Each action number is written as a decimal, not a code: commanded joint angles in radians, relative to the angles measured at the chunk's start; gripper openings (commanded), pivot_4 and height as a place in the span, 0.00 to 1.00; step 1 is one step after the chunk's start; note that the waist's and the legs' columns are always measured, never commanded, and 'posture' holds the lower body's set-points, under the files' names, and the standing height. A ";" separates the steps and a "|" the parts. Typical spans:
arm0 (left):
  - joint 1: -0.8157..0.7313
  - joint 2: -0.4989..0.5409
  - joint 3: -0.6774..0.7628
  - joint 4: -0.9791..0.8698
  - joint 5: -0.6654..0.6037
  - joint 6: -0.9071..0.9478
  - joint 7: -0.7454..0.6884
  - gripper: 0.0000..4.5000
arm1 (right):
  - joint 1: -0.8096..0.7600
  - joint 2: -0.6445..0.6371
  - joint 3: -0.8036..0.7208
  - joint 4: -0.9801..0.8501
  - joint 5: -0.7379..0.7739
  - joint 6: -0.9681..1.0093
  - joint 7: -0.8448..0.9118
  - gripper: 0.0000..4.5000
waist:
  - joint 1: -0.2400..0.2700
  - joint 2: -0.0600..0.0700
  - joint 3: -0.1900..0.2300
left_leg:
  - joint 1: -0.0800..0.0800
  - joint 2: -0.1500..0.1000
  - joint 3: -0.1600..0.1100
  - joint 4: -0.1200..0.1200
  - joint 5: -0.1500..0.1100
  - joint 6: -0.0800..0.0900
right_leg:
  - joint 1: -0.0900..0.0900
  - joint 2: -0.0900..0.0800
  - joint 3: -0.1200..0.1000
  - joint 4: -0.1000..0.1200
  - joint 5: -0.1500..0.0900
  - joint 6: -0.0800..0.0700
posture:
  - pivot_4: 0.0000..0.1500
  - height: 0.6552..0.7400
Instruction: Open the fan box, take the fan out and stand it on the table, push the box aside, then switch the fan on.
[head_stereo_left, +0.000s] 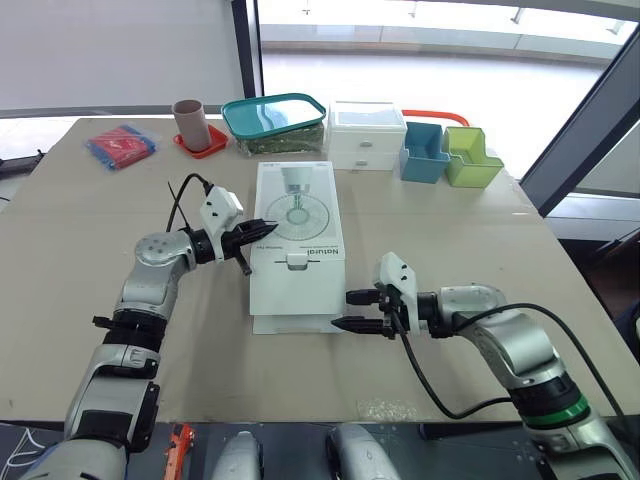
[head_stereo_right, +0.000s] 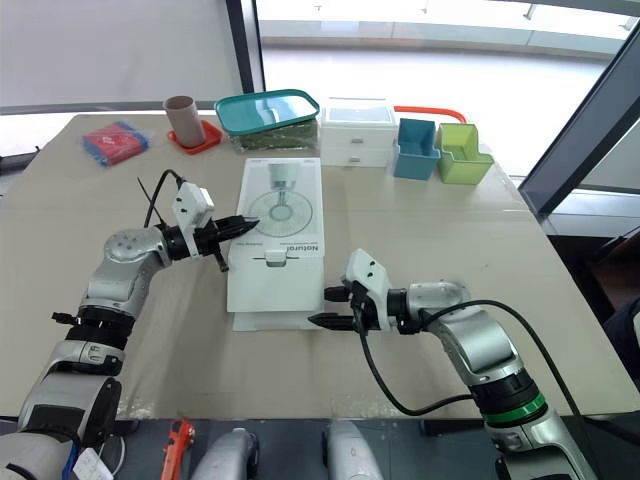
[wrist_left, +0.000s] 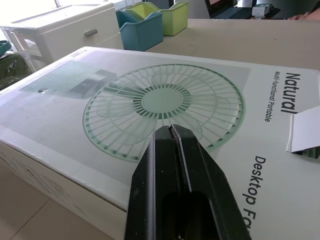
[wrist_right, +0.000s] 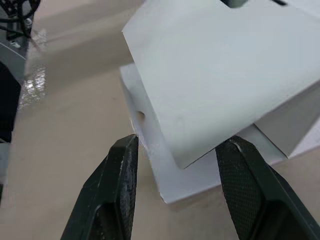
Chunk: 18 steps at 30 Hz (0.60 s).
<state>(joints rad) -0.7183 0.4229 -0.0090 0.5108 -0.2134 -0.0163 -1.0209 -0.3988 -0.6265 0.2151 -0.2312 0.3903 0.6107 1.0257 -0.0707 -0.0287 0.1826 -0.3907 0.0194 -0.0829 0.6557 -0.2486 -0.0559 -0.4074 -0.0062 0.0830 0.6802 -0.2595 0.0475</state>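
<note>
Beige table by a window, with the fan box lying flat mid-table, opening under way. Left gripper, pinched together and empty, rests on its top; right gripper, spread, straddles the near end flap, which next needs pulling open

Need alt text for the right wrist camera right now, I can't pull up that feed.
The right gripper is open, its two black fingers framing the near corner of the white fan box. A white flap juts out beneath that corner, with the tan table around it.
</note>
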 joint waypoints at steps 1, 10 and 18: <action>-0.011 0.031 -0.019 0.042 0.029 -0.010 -0.030 0.00 | -0.007 -0.006 -0.039 -0.066 0.044 0.017 0.006 0.53 | -0.001 0.000 0.000 | 0.000 0.000 0.000 0.000 0.000 0.000 | 0.000 0.000 0.000 0.000 0.000 0.000 | 1.00 1.00; -0.030 0.105 -0.032 0.051 -0.021 0.055 -0.227 0.00 | 0.003 -0.006 -0.046 -0.090 0.060 0.025 -0.007 0.53 | -0.003 0.000 0.000 | 0.000 0.000 0.000 0.000 0.000 0.000 | 0.000 0.001 0.000 0.000 0.000 0.000 | 1.00 1.00; -0.065 0.114 -0.048 0.105 0.010 0.005 -0.258 0.00 | -0.043 0.038 -0.135 -0.092 0.196 0.088 -0.019 0.53 | -0.003 0.000 0.000 | 0.000 0.000 0.000 0.000 0.000 0.000 | 0.000 0.001 0.000 0.000 0.000 0.000 | 1.00 1.00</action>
<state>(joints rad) -0.7846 0.5274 -0.0412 0.5916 -0.2280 -0.0135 -1.2741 -0.4081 -0.6043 0.1353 -0.2861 0.5207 0.6795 1.0153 -0.0740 -0.0286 0.1826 -0.3903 0.0201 -0.0827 0.6557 -0.2486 -0.0559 -0.4075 -0.0053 0.0830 0.6803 -0.2595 0.0473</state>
